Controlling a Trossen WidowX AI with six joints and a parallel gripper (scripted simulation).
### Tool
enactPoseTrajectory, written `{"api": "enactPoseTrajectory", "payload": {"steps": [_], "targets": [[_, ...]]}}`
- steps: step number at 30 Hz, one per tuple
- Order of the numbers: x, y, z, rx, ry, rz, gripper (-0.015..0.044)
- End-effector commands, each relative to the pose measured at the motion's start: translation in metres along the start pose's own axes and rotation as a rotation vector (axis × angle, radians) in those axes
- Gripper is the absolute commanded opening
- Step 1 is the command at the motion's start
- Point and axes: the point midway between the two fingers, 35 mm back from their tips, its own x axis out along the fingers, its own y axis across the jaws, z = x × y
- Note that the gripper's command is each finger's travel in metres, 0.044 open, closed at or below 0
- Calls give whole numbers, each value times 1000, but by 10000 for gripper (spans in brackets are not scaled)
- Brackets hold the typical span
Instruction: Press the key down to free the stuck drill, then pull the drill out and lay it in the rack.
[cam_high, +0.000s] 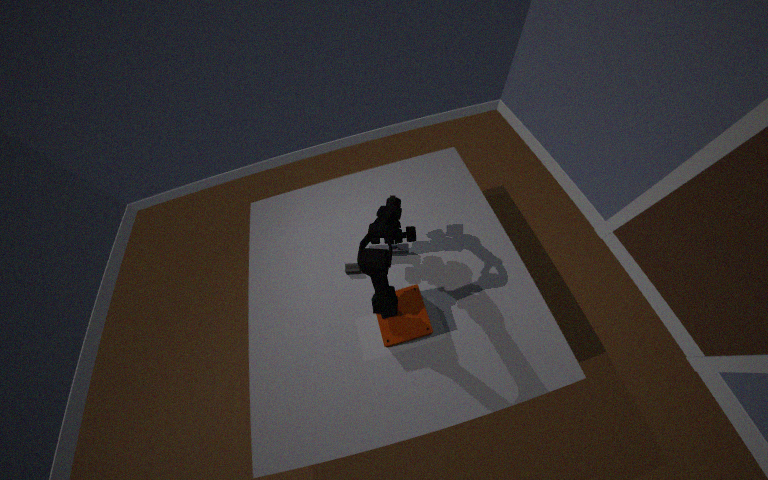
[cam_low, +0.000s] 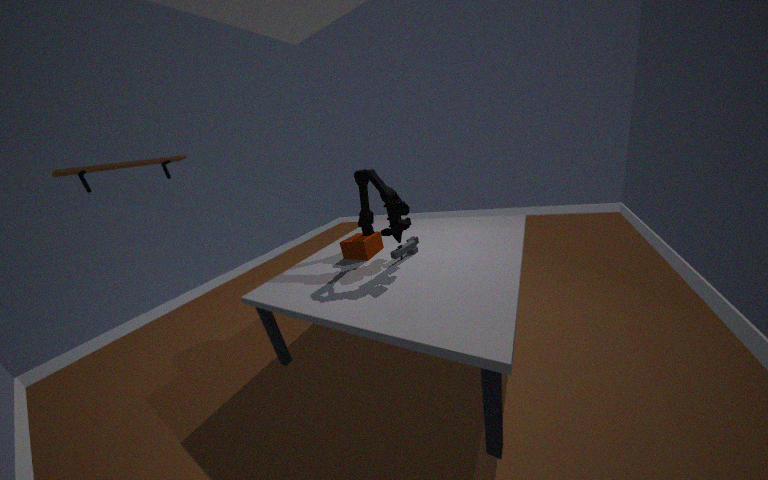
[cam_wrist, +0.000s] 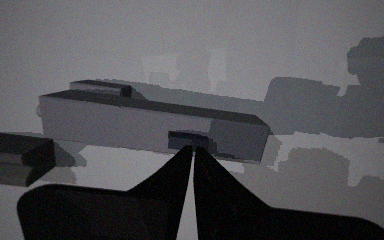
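A long grey bar-shaped block (cam_wrist: 100, 120) (cam_low: 404, 249) lies across the wrist view, with a small raised piece behind its left part. A dark blue-black piece (cam_wrist: 181, 140) shows against the block's near face; I cannot tell whether it is the key or part of the drill. My gripper (cam_wrist: 193, 152) (cam_low: 398, 241) is shut, with only a thin gap between the fingers and nothing seen held. Its tips overlap the lower edge of the dark piece in the wrist view; contact cannot be told. The drill cannot be made out clearly.
A dark grooved block (cam_wrist: 30, 145) (cam_high: 353, 268), possibly the rack, lies left of the long block. An orange base box (cam_high: 404, 319) (cam_low: 361, 246) stands under the arm on the white table (cam_high: 300, 367) (cam_low: 441, 305). Arm shadows cross the table top.
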Motion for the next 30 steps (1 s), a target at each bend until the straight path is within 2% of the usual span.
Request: {"api": "enactPoseTrajectory", "payload": {"steps": [1,7,12,15,19,26,30], "targets": [[-1,0,-5,3,44,2,79],[-66,0,3,3,44,2,236],[-63,3,8,-20,18,3,368],[-42,37,15,-352,19,13,440],[-8,94,15,-887,19,30,440],[31,157,-1,-1493,23,45,440],[36,164,-4,-1568,23,47,440]]}}
